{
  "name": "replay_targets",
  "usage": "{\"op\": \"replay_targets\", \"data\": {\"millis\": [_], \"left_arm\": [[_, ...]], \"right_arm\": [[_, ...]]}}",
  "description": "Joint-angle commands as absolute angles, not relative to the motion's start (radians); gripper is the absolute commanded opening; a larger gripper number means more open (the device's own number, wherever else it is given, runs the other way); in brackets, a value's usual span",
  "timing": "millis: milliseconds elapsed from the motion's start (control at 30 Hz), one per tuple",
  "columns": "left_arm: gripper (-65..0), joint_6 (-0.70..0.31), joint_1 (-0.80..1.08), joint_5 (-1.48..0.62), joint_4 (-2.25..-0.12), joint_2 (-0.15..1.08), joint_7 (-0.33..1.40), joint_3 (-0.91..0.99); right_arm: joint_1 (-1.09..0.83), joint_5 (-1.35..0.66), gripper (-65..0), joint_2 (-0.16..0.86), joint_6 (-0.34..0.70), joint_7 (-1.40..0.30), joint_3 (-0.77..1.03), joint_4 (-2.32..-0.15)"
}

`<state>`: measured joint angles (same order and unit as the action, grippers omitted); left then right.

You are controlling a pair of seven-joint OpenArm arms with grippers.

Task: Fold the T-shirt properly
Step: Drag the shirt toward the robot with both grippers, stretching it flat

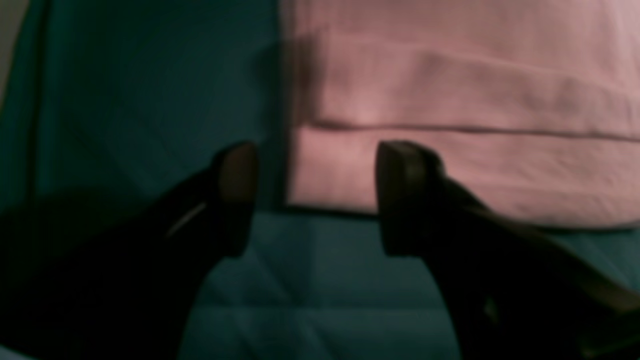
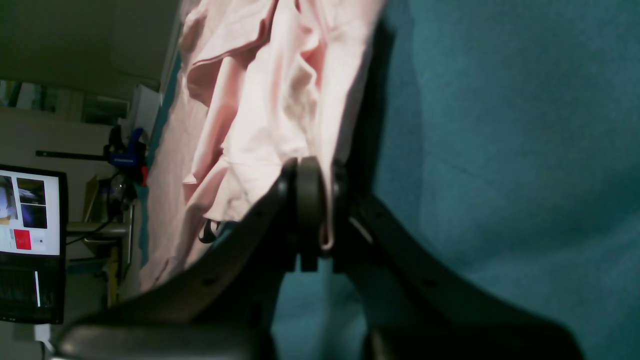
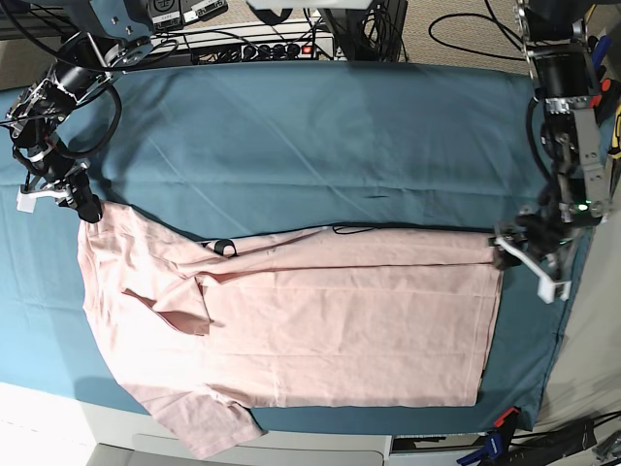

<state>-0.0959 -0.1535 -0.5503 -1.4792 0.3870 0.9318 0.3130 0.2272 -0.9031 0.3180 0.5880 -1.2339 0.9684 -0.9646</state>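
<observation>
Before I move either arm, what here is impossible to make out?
- Base view: the pale pink cotton T-shirt's lettering is folded under, with only black traces at the fold.
- Left wrist view: blur hides the left gripper's height above the cloth.

Matt pink cotton-like T-shirt [image 3: 330,320] lies on matt, finely textured teal table cloth [image 3: 320,146].

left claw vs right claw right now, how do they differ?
The left claw is open and empty; the right claw is shut on the T-shirt.

The left claw hovers just off the shirt's hem corner, over the teal cloth; the right claw pinches the shirt's opposite end, and the fabric bunches there.

Both sit at the shirt's far edge in the base view, one at each end.
</observation>
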Motion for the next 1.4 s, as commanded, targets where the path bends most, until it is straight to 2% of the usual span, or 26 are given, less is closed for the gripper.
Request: {"op": "replay_targets", "data": {"millis": [0,167,600,667,700,833,933,1167,1367], "left_arm": [[-27.3,-0.106,-0.185,-0.583,-1.463,0.394,0.926,0.348],[-27.3,-0.164,-0.217,-0.697,-1.334,0.376,0.966,0.451],[-27.6,-0.236,-0.219,-0.798,-1.248,0.316,0.988,0.452],[-31.7,-0.237,-0.219,-0.801,-1.248,0.316,0.988,0.452],[-36.4,-0.237,-0.219,-0.801,-1.248,0.316,0.988,0.452],[-64.7,-0.237,-0.219,-0.797,-1.248,0.317,0.979,0.452],[-65.0,-0.238,-0.216,-0.797,-1.248,0.332,0.980,0.452],[-65.0,-0.275,-0.204,-0.836,-1.248,0.419,0.988,0.452],[-65.0,-0.290,-0.174,-0.867,-1.248,0.427,0.999,0.452]], "right_arm": [[0.238,-0.927,-65.0,0.324,0.583,-1.257,0.968,-0.967],[0.238,-0.927,-65.0,0.324,0.583,-1.257,0.968,-0.967],[0.238,-0.927,-65.0,0.324,0.584,-1.257,0.968,-0.967],[0.238,-0.927,-65.0,0.324,0.584,-1.257,0.968,-0.967],[0.238,-0.927,-65.0,0.324,0.584,-1.257,0.968,-0.967],[0.238,-0.926,-65.0,0.324,0.585,-1.258,0.968,-0.967],[0.238,-0.928,-65.0,0.330,0.616,-1.277,0.968,-0.969],[0.235,-0.958,-65.0,0.395,0.617,-1.304,0.968,-0.969],[0.224,-0.984,-65.0,0.450,0.618,-1.344,0.968,-0.969]]}}
